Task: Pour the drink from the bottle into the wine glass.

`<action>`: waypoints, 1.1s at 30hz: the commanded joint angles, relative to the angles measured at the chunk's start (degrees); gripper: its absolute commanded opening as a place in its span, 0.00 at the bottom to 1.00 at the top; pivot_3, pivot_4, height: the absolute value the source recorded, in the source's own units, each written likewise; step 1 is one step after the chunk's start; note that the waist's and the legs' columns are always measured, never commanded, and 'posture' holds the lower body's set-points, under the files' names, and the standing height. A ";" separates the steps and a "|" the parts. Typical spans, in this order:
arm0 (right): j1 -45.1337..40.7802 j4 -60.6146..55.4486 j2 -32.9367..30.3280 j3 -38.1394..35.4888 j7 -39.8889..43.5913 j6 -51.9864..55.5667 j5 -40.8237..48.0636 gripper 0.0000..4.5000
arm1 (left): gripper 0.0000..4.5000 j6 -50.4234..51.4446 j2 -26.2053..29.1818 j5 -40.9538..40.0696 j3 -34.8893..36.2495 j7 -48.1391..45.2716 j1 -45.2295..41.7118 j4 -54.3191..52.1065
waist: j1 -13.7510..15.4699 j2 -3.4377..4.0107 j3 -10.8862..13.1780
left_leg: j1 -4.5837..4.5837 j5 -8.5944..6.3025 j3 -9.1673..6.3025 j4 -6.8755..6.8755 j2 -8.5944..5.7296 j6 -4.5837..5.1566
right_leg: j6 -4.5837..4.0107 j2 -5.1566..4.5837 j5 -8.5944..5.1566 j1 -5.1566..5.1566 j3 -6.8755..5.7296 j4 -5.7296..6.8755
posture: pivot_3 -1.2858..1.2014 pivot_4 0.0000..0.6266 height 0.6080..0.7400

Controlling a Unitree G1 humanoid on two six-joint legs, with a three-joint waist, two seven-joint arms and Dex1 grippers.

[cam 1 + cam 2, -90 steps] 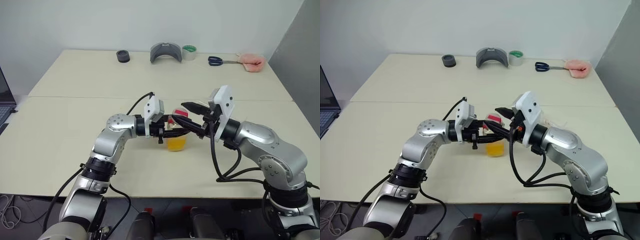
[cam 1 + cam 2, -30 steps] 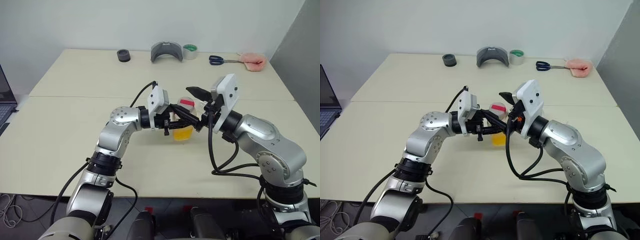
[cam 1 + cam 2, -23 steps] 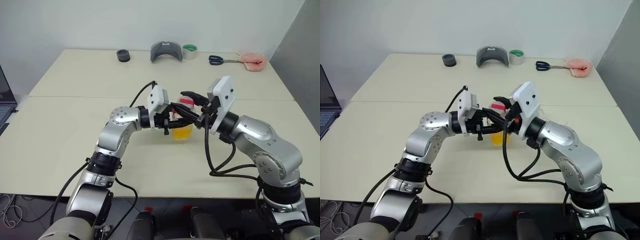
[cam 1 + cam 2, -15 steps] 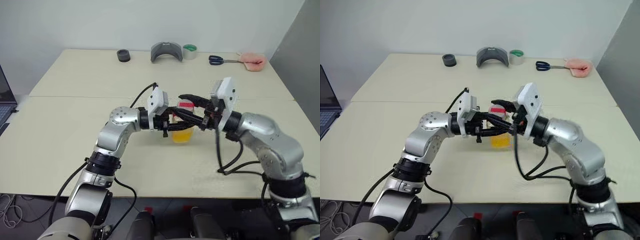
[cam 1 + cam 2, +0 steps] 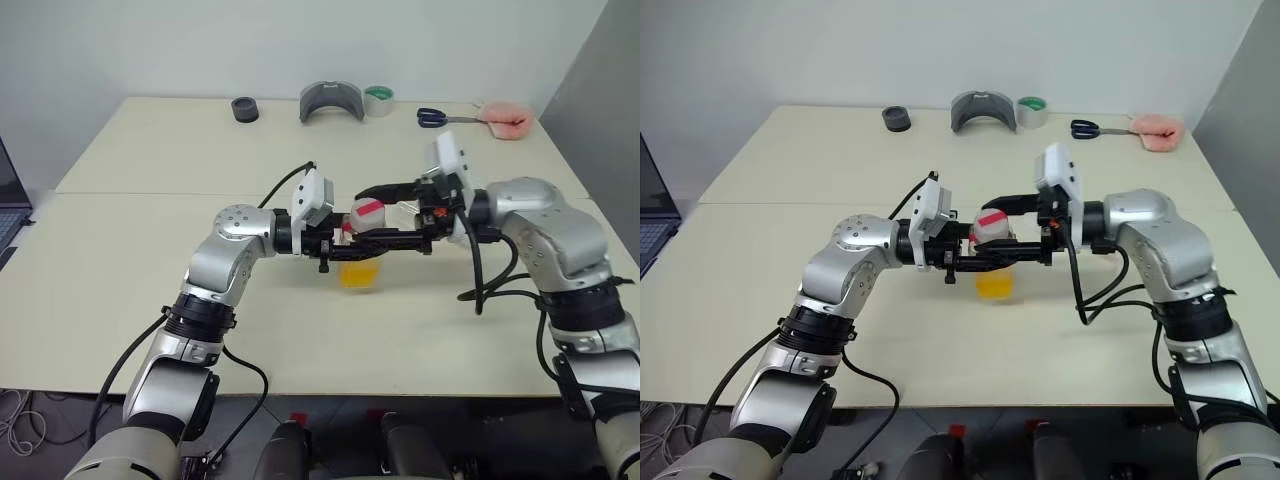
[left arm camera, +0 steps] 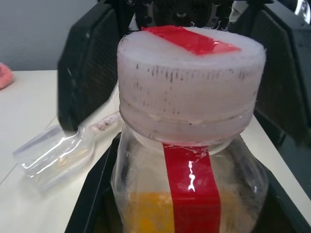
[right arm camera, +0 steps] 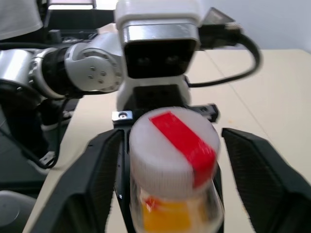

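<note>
While the cream table (image 5: 120, 260) spreads across the frame, the bottle (image 5: 990, 245) sits at its centre, orange drink (image 5: 358, 273) pooled in its lower part. My left claw (image 5: 975, 262) reaches in level from the left and is clamped shut on the bottle's body. My right claw (image 7: 167, 170) comes from the right, fingers (image 7: 97, 174) spread wide on either side of the cap (image 6: 189, 87), not touching it. That cap looks whitish with a red strip running over it and down the clear wall. Behind the bottle, the wine glass (image 6: 58, 153) lies on its side.
</note>
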 commanded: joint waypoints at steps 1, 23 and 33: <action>4.10 -14.25 -1.19 -9.39 -8.14 7.62 8.98 0.87 | 0.41 1.06 -0.66 -1.70 1.95 1.56 -0.83 -1.79 | 0.37 0.00 0.00 | -0.01 0.00 -0.02 -0.01 0.00 0.00 | 0.00 0.01 0.00 0.00 -0.01 -0.01 | 0.52 0.24 1.00; 15.48 -31.63 15.87 0.69 -48.35 11.42 -8.57 0.87 | 0.41 -5.87 -2.09 3.16 -0.30 -1.78 -3.91 6.40 | 0.01 0.02 0.01 | 0.03 0.01 0.08 -0.03 -0.01 -0.01 | 0.01 0.12 0.00 -0.04 0.08 0.03 | 0.52 0.24 1.00; 15.44 -30.38 17.45 2.66 -48.51 11.43 -9.52 0.87 | 0.41 -6.26 -2.10 3.75 0.21 -1.73 -3.81 6.43 | -0.04 0.02 0.01 | 0.03 0.00 0.08 -0.03 -0.01 0.00 | 0.01 0.13 0.00 -0.04 0.07 0.04 | 0.52 0.24 1.00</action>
